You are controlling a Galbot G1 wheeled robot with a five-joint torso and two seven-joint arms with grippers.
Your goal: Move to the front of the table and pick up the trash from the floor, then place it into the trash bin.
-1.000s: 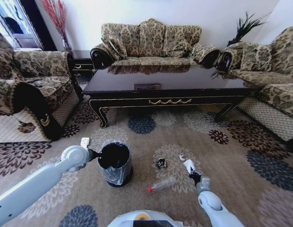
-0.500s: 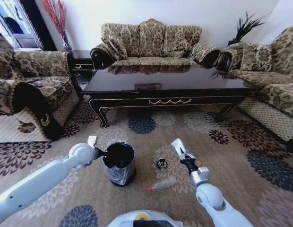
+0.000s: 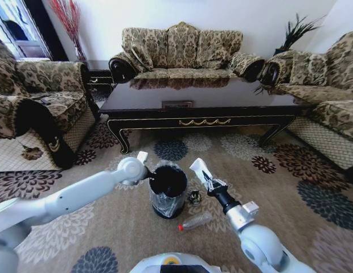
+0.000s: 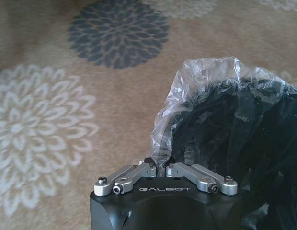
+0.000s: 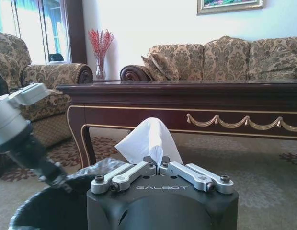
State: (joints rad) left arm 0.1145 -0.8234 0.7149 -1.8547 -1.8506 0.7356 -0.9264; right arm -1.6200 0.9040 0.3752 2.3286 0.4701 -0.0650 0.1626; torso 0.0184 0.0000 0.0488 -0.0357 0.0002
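The right end effector (image 3: 201, 173), clamped on the white paper (image 5: 149, 139), hovers just beside the trash bin (image 3: 168, 196), whose liner the left end effector (image 4: 158, 167) pinches; releasing only over the opening looks wise. The bottle (image 3: 196, 222) lies near the bin.

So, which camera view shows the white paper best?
The right wrist view: the white paper sits large, pinched in the right end effector. The head view shows the paper small, beside the trash bin. The left wrist view shows the bin's liner instead.
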